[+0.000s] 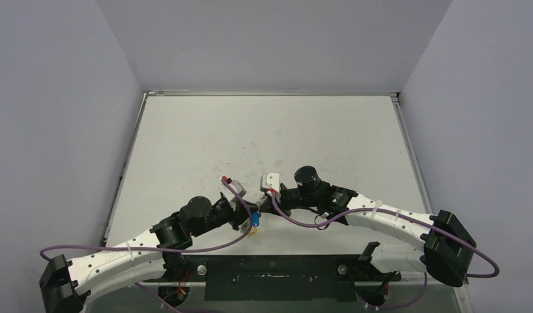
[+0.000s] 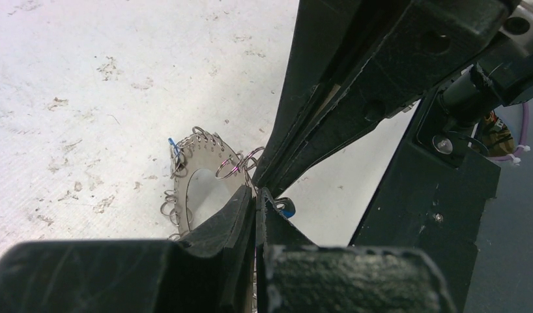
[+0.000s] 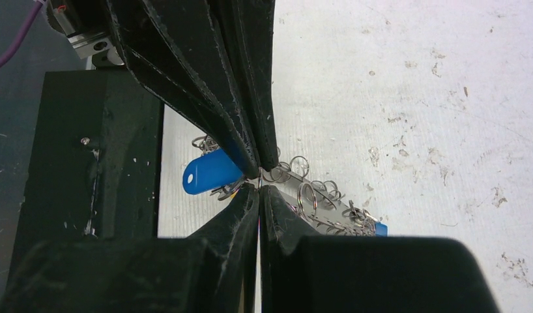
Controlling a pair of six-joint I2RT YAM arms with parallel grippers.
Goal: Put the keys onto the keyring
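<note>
Keyring [image 2: 202, 156]: at the near middle of the worktop [image 1: 264, 130], just beside both tips.
Left tool [image 2: 255, 207]: closed.
Right tool [image 3: 259, 195]: closed, tip to tip with the left.
Blue-tagged key [image 3: 208, 173]: touching the tips.
Risk: I judge the tiny key could twist or slip off a wire loop if either tip shifts.
Hidden: I cannot tell what each tool pinches. The green and yellow tags are barely visible.

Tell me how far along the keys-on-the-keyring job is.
Done, it seems: one blue tag hangs at the keyring's far edge. In hand: both sets of jaws are shut, tips meeting at the ring's near edge beside a second blue tag; what they pinch is hidden. Left: that key looks unfinished, and the other keys cannot be made out.
</note>
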